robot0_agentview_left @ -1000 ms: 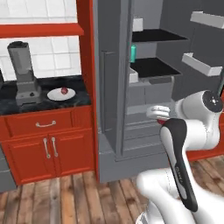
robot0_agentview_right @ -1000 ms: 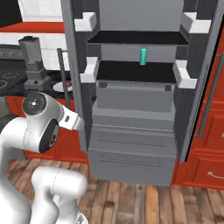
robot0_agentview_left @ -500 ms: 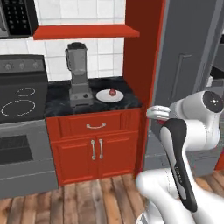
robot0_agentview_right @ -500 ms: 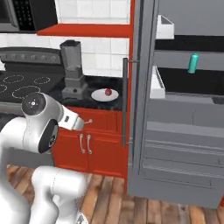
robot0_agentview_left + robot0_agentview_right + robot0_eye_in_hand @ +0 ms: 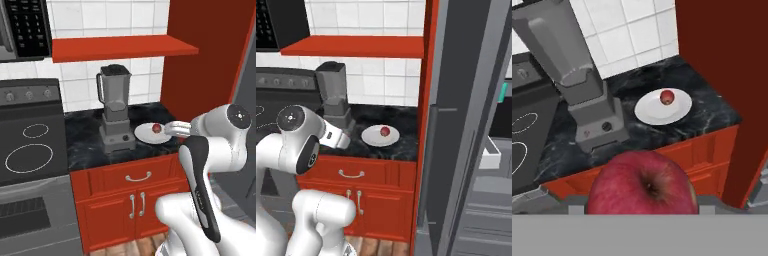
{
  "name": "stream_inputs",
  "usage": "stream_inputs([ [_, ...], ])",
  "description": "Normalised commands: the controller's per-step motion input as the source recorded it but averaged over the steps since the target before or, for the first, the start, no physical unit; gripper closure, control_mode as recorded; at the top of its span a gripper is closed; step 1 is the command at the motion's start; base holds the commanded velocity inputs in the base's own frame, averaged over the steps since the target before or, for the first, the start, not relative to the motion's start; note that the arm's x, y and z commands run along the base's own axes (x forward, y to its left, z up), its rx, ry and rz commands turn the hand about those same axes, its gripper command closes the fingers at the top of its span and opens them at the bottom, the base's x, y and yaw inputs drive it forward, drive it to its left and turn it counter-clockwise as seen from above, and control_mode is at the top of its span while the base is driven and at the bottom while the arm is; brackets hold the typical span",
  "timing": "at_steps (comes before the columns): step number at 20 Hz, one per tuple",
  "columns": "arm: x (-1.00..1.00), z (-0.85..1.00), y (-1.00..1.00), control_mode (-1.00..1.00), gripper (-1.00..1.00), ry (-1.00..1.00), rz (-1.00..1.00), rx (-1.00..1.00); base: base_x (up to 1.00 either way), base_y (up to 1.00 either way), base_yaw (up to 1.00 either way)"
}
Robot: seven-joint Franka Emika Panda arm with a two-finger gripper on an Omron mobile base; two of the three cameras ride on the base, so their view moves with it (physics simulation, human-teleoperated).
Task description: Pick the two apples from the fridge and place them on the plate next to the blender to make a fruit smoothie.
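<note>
1. In the hand view a large dark red apple (image 5: 643, 184) fills the bottom centre of the frame, stem dimple toward the camera. It sits right where the fingers rise, so the gripper is closed around it, though the fingertips themselves are hidden behind the fruit.
2. The second apple (image 5: 667, 96) lies on the white plate (image 5: 650, 113), toward the plate's upper right rim in the hand view. In the left base view it shows as a small red dot (image 5: 157, 128) on the plate (image 5: 146, 134), just left of the arm's wrist.
3. The plate rests on the black marbled counter (image 5: 703, 105), just to the right of the blender (image 5: 582, 85). The two are close but not touching.
4. In the right base view the blender (image 5: 335, 96) stands at centre left, and the plate (image 5: 374, 138) with its apple (image 5: 385, 131) lies at mid-frame beside it.
5. The fridge (image 5: 466, 125) takes the right side of the right base view, its grey door edge-on and a pale bin at the far right.
6. A red shelf (image 5: 120, 47) runs across the tiled wall above the blender (image 5: 115, 107).
7. A stove (image 5: 30, 150) with ring burners sits at the left of the left base view, next to the counter.
8. Red cabinets (image 5: 130, 200) with metal handles stand below the counter.
</note>
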Motion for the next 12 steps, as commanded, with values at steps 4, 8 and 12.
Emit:
stream_inputs([
  [4, 0.00, 0.00, 0.00, 1.00, 1.00, 0.00, 0.00, 0.00, 0.95, 0.00, -0.23],
  [8, 0.00, 0.00, 0.00, 1.00, 1.00, 0.00, 0.00, 0.00, 0.72, -0.06, -0.19],
  [12, 0.61, -0.61, -0.20, -1.00, 1.00, 0.31, -0.07, 0.00, 0.10, -0.07, -0.03],
])
